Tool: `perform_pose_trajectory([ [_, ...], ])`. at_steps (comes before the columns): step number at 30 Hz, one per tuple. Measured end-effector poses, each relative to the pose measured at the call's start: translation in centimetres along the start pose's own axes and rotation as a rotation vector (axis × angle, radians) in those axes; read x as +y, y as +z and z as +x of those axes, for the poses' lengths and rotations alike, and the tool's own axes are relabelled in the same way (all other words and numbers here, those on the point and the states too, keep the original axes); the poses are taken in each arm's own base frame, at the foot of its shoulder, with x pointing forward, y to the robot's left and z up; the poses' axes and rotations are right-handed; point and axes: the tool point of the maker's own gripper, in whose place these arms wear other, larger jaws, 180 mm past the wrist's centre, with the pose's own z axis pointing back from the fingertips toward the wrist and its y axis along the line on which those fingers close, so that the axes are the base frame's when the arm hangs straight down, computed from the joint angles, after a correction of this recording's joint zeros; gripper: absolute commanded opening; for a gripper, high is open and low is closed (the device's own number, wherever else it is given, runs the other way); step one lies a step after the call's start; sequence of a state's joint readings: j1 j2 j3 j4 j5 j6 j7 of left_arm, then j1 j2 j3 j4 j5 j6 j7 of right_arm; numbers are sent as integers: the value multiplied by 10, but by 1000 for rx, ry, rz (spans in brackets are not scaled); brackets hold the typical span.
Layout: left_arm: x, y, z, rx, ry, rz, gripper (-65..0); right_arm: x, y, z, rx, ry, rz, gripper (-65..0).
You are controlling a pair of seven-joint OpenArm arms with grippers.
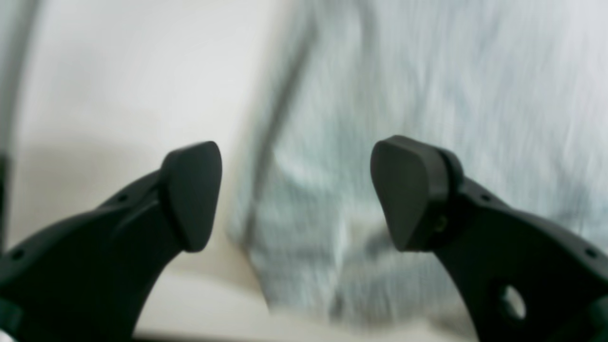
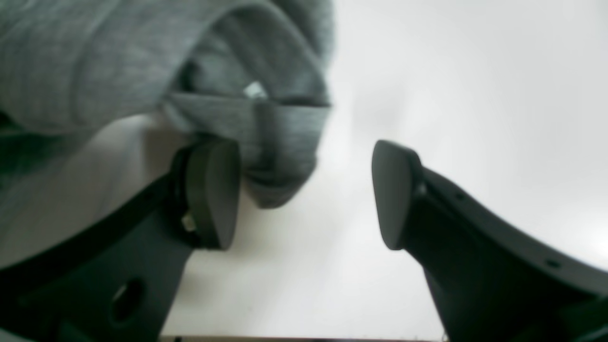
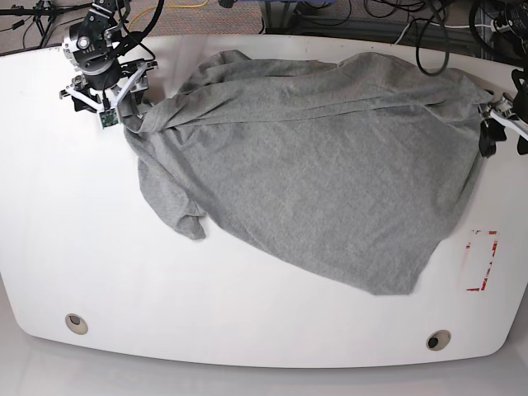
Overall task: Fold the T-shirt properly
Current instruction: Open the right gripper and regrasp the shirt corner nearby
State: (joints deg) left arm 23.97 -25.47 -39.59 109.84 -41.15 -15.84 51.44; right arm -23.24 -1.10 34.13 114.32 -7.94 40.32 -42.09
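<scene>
We see the grey T-shirt (image 3: 313,173) spread crumpled across the upper middle of the white table (image 3: 99,272), one corner trailing toward the lower right. Our left hand (image 1: 294,194), at the right edge of the base view, is released, fingers wide over the blurred fabric. Our right hand (image 2: 304,194), at the upper left, is also released, a rolled fold of cloth resting beside one finger (image 2: 213,194).

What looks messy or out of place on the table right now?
The T-shirt lies crooked and rumpled, not flat: one part is bunched into a twisted flap at its lower left, and folds run across its top edge. On the table, a red-marked patch sits near its right edge.
</scene>
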Motion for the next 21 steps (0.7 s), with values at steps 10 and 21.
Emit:
perform_pose_trajectory([
  [10, -4, -6, 40, -109, 10, -11, -151, -4, 2, 27, -114, -88, 31, -235],
  [21, -31, -21, 56, -135, -11, -80, -151, -34, -20, 73, -220, -187, 1, -236],
])
